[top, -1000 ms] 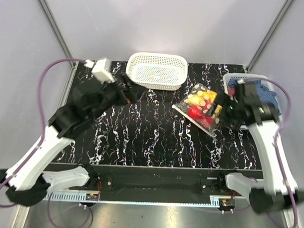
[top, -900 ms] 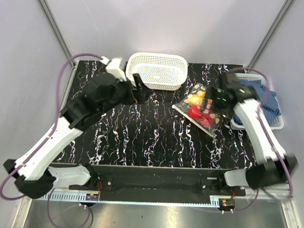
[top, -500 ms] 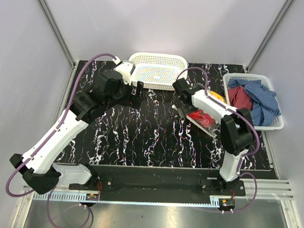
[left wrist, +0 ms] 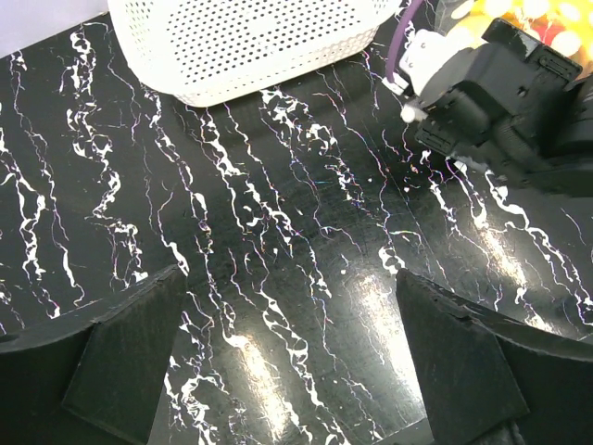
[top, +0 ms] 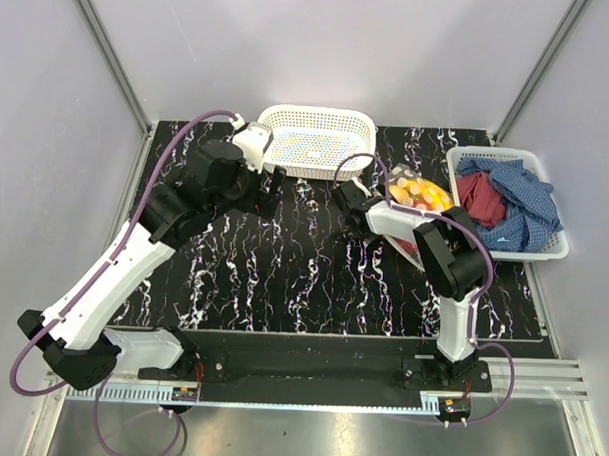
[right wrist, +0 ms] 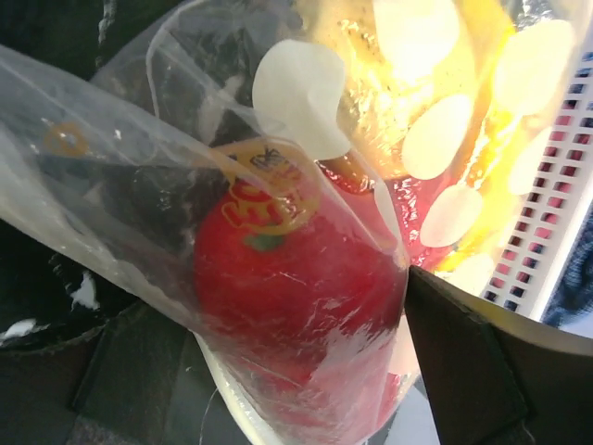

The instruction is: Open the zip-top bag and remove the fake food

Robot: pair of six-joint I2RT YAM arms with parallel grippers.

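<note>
The polka-dot zip-top bag (top: pixel 418 192) lies right of the table's middle, with yellow and red fake food inside. My right arm is folded over it, so most of the bag is hidden in the top view. My right gripper (top: pixel 382 221) is open, with its fingers on either side of the bag (right wrist: pixel 176 130). A red apple-like piece (right wrist: pixel 287 278) inside the bag sits between them, and yellow fruit (right wrist: pixel 435 83) lies behind. My left gripper (top: pixel 274 182) is open and empty over bare table, left of the bag. It also shows in the left wrist view (left wrist: pixel 290 273).
A white mesh basket (top: pixel 315 170) stands at the back centre, close to my left gripper; it also shows in the left wrist view (left wrist: pixel 259 56). A second white basket (top: pixel 544 253) at the right edge holds red and blue cloths. My right wrist body (left wrist: pixel 491 102) sits ahead of my left gripper.
My right arm swung from the bag's right side across to its left and folded over it. My left arm moved down a little.
</note>
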